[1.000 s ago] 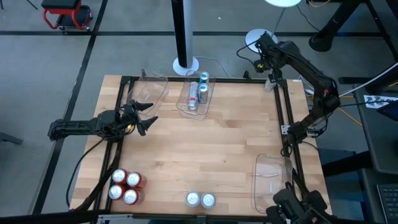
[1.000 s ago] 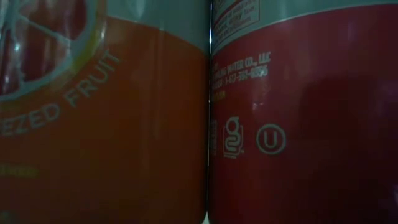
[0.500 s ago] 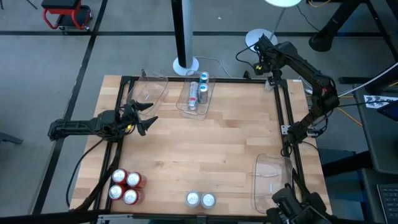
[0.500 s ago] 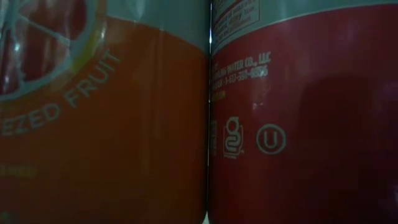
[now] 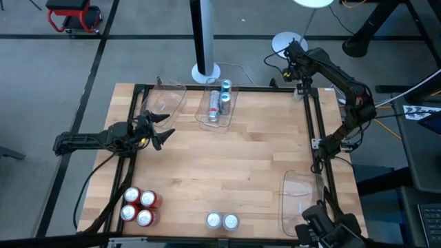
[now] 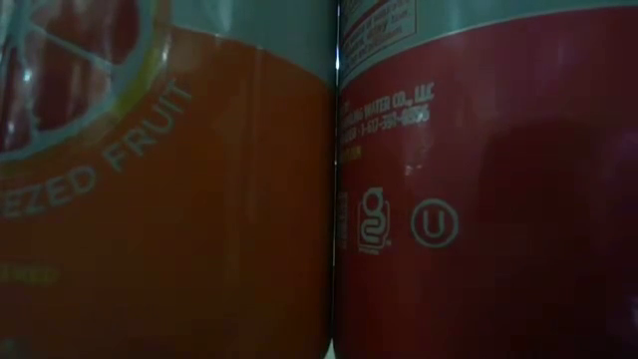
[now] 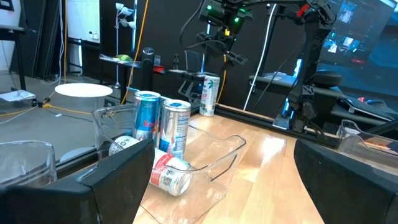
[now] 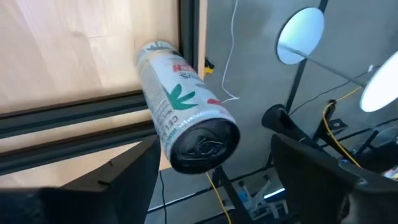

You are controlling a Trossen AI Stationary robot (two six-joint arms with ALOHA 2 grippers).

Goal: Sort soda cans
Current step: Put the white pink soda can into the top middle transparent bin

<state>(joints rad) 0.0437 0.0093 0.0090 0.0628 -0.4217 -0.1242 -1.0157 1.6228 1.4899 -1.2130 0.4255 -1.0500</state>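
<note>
Table's far edge: white can (image 8: 180,118) below right gripper (image 8: 211,180) fingers (untouched).

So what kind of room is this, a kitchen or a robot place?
Probably a robot lab or workshop, not a kitchen. Two dark robot arms work at a wooden table with a black metal frame, the floor around it is bare and grey, and cables and equipment stands fill the room behind.
</note>
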